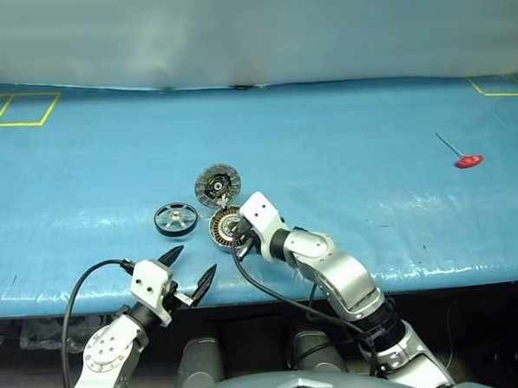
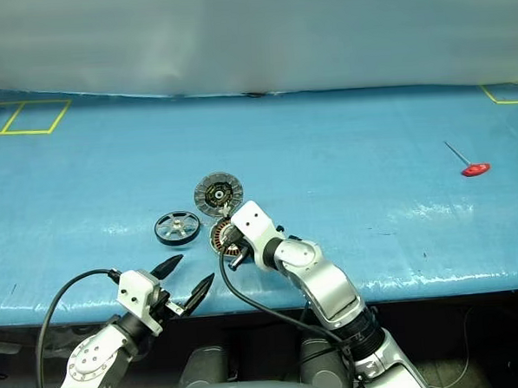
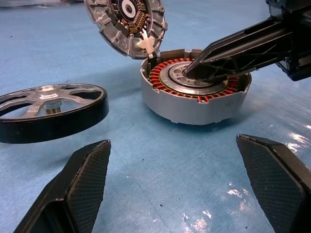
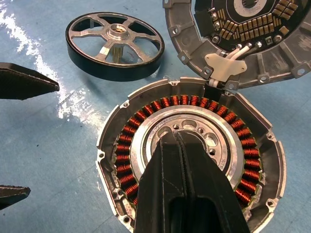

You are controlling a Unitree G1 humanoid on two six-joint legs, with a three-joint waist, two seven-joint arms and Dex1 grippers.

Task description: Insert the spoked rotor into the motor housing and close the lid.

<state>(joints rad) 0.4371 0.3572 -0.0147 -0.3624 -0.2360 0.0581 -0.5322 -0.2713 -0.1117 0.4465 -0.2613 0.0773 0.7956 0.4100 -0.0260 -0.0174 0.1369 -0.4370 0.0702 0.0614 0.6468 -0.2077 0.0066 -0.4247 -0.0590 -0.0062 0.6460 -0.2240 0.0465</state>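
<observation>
housing (image 4: 192, 160) under closed right gripper (image 4: 179, 138), rotor (image 4: 115, 44) beside

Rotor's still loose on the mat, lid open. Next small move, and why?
Probably lift the right gripper out of the housing first. Its shut fingers sit in the middle of the copper windings, blocking the spot where the rotor has to go. The lid stands open, and the left gripper hangs open near the rotor, so it could then pick it up.
</observation>
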